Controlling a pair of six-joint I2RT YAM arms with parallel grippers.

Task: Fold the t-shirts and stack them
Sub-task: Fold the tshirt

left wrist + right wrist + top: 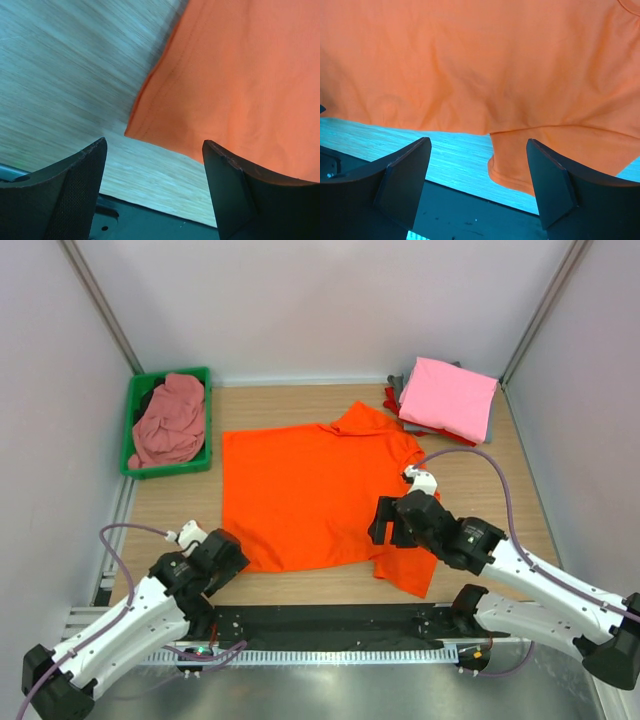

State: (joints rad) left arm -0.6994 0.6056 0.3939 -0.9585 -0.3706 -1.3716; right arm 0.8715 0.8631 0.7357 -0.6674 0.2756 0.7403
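Orange t-shirt (310,495) lies spread flat at the centre of the wooden surface (300,405). Its long axis runs left–right in the top view. The straight hem edge faces frame left. One sleeve juts out at upper right and the other at lower right. The neck opening is not clearly visible, as the right arm covers that end.

Left gripper (225,555) sits at the shirt's lower-left hem corner. In the left wrist view its fingers (75,185) are spread wide with nothing held. The hem corner lies just ahead of the gap, with bare wood on the left of it.

Right gripper (385,525) is over the shirt's lower-right part, beside the near sleeve. In the right wrist view its fingers (560,190) are also wide apart and grip nothing. The body's side edge and sleeve cuff lie ahead of them. I cannot tell whether either pair touches the cloth.

Green bin (135,430) is at upper left, well apart from the orange shirt. It holds a crumpled dusty-pink shirt (172,420) heaped above the rim, with a bit of dark cloth behind it.

At upper right is a folded stack with a pink shirt (448,395) on top. Grey (400,385) and red (392,400) edges show underneath. The stack is near the orange shirt's upper sleeve, but contact is unclear.
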